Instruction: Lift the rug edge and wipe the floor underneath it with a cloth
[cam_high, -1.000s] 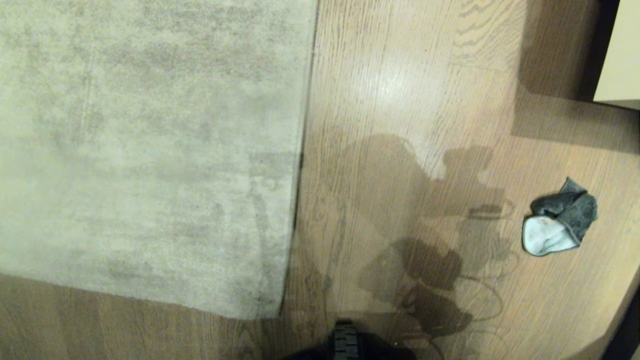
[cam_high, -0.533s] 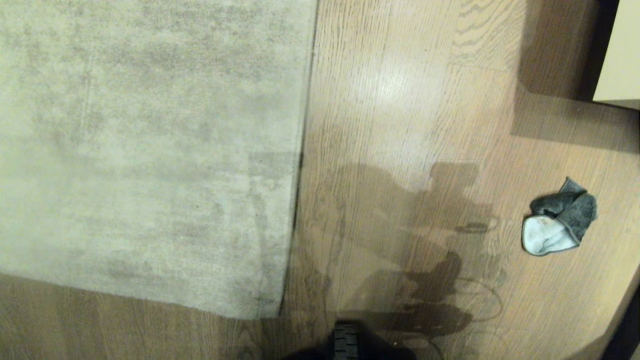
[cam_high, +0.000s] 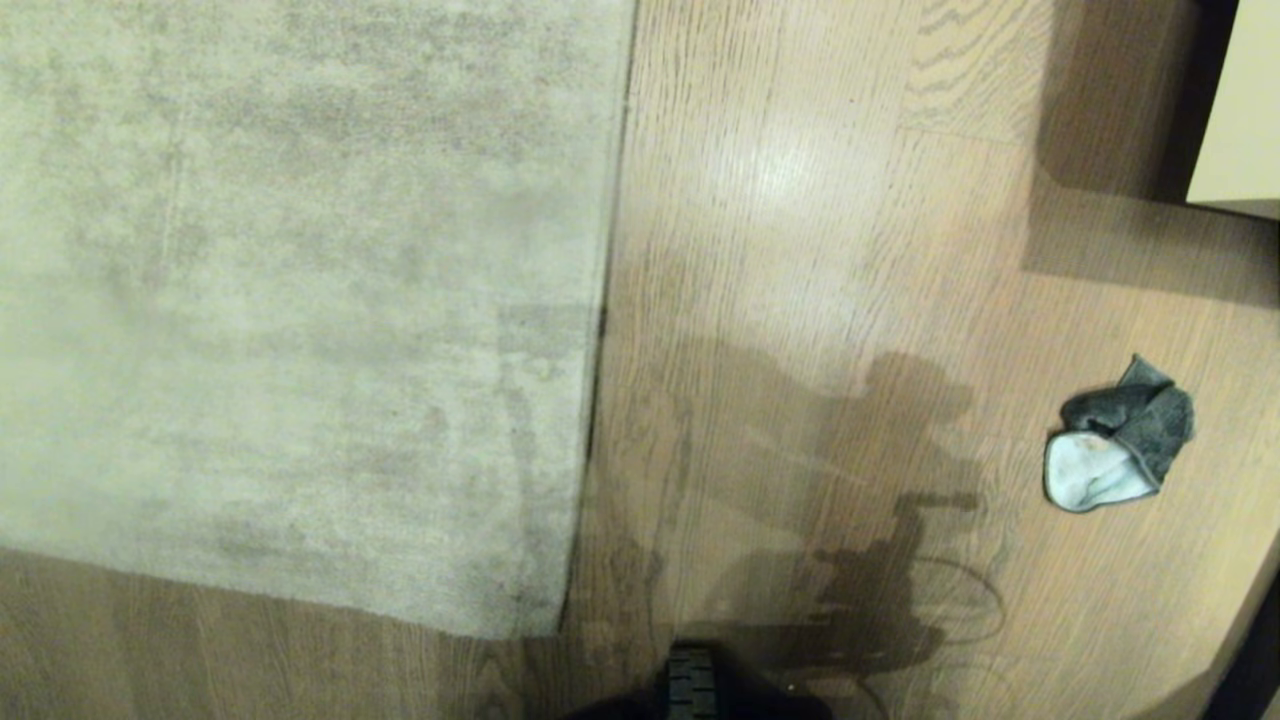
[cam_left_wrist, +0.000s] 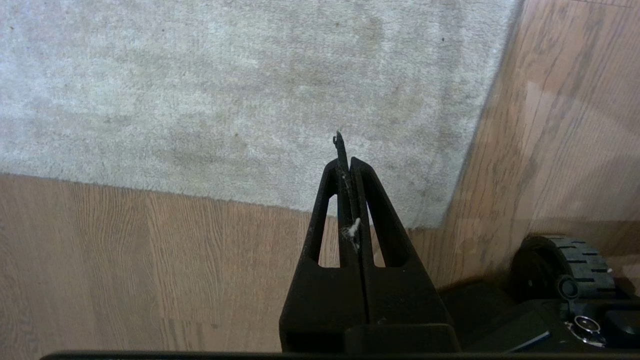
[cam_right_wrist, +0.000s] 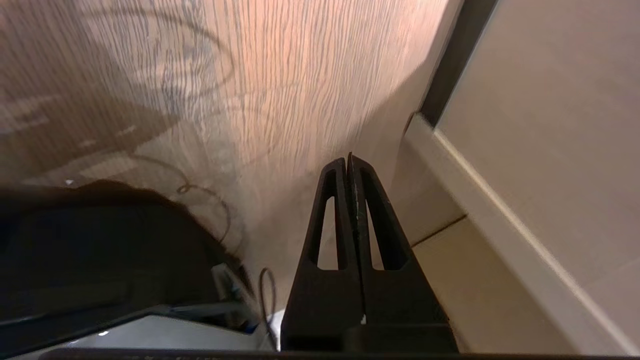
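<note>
Wrist views: the left gripper (cam_left_wrist: 345, 160) hangs clenched and empty above the rug (cam_left_wrist: 225, 100) corner, and the right gripper (cam_right_wrist: 349, 162), likewise clenched on nothing, points at bare floor (cam_right_wrist: 280, 75) beside a pale baseboard (cam_right_wrist: 480, 200). Only the head view shows the cloth (cam_high: 1120, 435), crumpled at mid-right, well apart from the rug filling the upper left. Soft and light, it should pinch anywhere; the rug looks floppy but heavy, best taken at its thin corner edge.
</note>
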